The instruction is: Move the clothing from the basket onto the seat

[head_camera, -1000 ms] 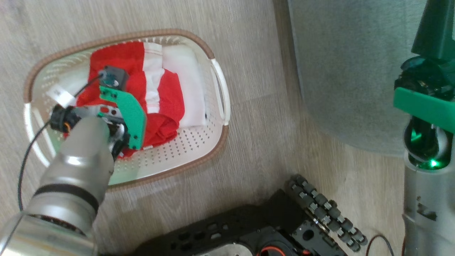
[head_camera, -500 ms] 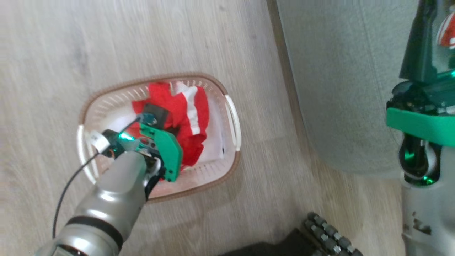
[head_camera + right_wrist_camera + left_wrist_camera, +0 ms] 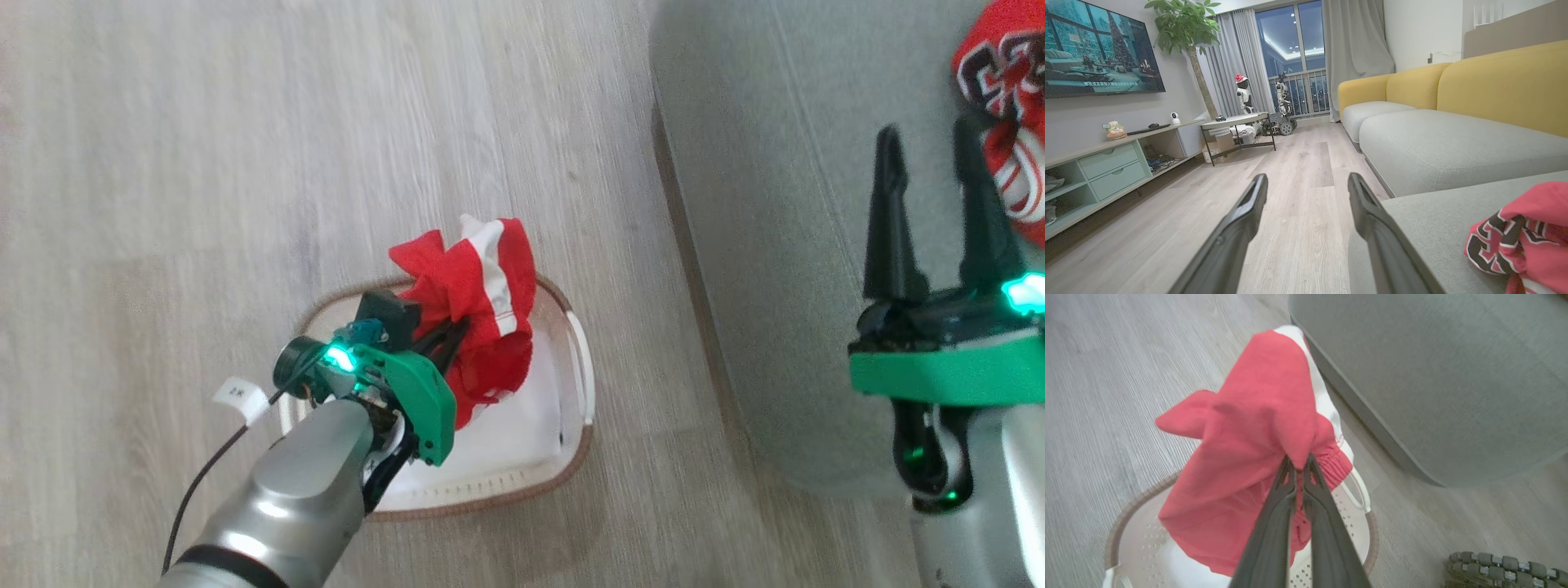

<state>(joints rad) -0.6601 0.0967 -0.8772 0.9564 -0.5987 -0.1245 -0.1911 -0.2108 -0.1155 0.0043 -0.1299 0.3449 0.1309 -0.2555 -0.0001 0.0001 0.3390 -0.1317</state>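
The shorts (image 3: 478,298) were no longer lying in the basket (image 3: 571,469). 1 second before, they were spread flat inside it under the left arm; half a second before, they were already bunched; at this moment they hung in a bundle above the rim, over the 12 o'clock part of the basket. The whole head view had also shifted between these pictures, so the camera had moved too, and the basket itself probably had not.

The left gripper (image 3: 445,341) was clenched on the shorts. In the left wrist view its 2 fingers met at the tips on a fold of the red cloth (image 3: 1241,457), and the rest of the cloth draped down around them. Under the bundle only the white sheet (image 3: 510,433) was seen on the bottom of the basket.

The seat (image 3: 775,245) lay at 3 o'clock from the basket, near it, with a strip of floor (image 3: 245,163) between them. The jersey (image 3: 1000,65) already rested on the seat, at 1 o'clock from the right gripper (image 3: 928,135), which was spread apart and held nothing.

In my judgement, 1 garment was delivered and the 2nd was lifted free. The carry toward 3 o'clock and the release remained.
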